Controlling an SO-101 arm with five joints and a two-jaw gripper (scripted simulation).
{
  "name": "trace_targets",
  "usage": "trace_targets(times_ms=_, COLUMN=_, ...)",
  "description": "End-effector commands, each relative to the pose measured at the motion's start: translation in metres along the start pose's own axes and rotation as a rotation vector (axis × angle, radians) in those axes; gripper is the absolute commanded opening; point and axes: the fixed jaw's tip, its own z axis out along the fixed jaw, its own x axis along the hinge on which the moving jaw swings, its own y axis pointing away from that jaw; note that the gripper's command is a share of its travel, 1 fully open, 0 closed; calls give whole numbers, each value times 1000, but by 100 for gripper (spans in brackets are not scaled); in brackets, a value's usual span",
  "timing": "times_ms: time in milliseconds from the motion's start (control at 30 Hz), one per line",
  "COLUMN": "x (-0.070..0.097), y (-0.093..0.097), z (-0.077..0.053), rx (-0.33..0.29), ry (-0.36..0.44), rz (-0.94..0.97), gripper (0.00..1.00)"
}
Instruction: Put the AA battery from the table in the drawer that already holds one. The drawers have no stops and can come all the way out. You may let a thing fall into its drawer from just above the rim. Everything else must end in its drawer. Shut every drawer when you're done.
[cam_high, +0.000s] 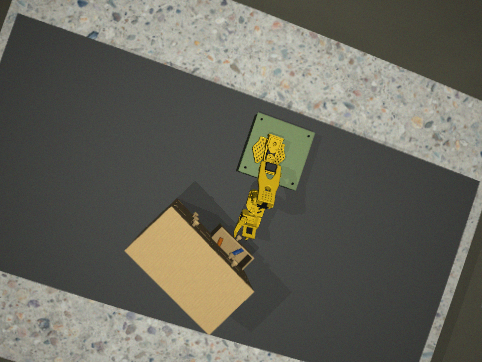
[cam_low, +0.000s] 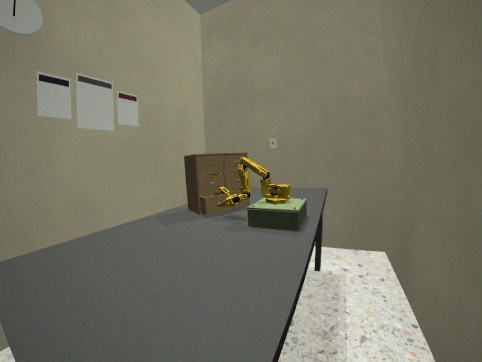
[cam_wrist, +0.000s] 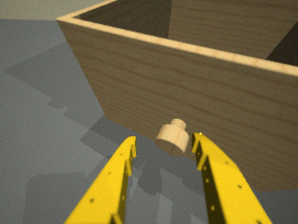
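Observation:
A wooden cabinet of drawers stands on the dark table. One low drawer is pulled out toward the arm; from above it holds a few small items, one orange and one blue. I cannot tell which is a battery. No loose battery shows on the table. My gripper is low at the drawer's front. In the wrist view its yellow fingers stand slightly apart with the round wooden knob just ahead of the tips, not gripped. The gripper also shows in the side view.
The arm's green base sits behind the gripper. Other drawer knobs stick out of the cabinet's face to the left of the open drawer. The cabinet is also in the side view.

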Motion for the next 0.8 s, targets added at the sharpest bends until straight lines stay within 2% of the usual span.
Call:
trace_targets(times_ms=0, x=3, y=-6, z=1, rx=22, ry=13, rz=12, gripper=21)
trace_targets(times_ms=767, x=2, y=-15, z=5, rx=51, ry=12, rz=22, gripper=21)
